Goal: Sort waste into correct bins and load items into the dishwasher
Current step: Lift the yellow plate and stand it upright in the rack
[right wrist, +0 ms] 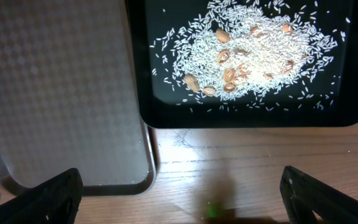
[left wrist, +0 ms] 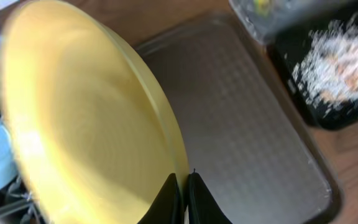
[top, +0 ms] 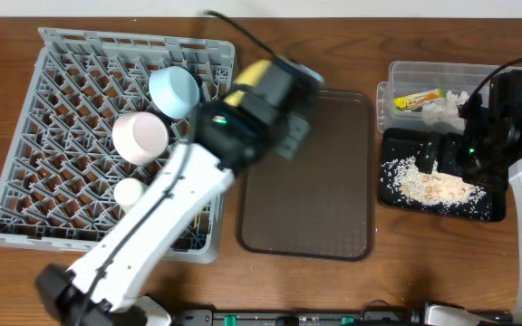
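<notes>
Pinching the rim of the yellow plate [left wrist: 86, 118], the left gripper [left wrist: 184, 190] is clamped tight. Its wrist view shows that grip and the plate tilted on edge; from overhead the plate is only a yellow blur above where the rack [top: 62, 136] meets the brown tray [top: 311, 190]. Overhead shows the blue bowl [top: 173, 91], pink bowl [top: 140, 136] and white cup [top: 129, 192] in the rack, and the wrapper [top: 421, 98] and napkin [top: 444, 110] in the clear tub [top: 442, 71]. The right gripper [right wrist: 191, 196] hangs wide open, holding nothing, beside the black tray [right wrist: 241, 118], where its camera picks out rice [right wrist: 253, 43] mixed with nut-like bits [right wrist: 229, 74].
</notes>
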